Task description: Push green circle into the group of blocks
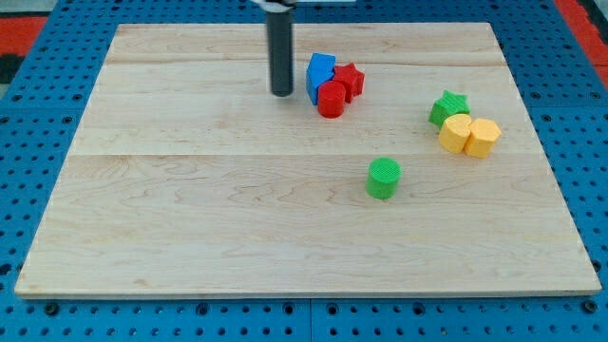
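Green circle [384, 178]: upright short cylinder, flat face up, no discernible heading or long axis; alone on the wooden board [190, 218], centre-right, well apart from my tip [281, 93], toward the view's bottom right of it.

My tip: plain rod end, no jaws, holding nothing; just left of the blue block [319, 72], red circle [332, 99] and red star [351, 80].

Green star [448, 106] and two yellow blocks [468, 135]: clustered right.

On the counter [190, 209], my tip [281, 93] stands just left of a touching trio near the view's top: blue block [319, 74], red star [351, 80], red cylinder [332, 100]. Right of them cluster green star [448, 106], yellow heart [455, 132], yellow hexagon [483, 137]. The green circle [384, 178] lies apart, below both groups
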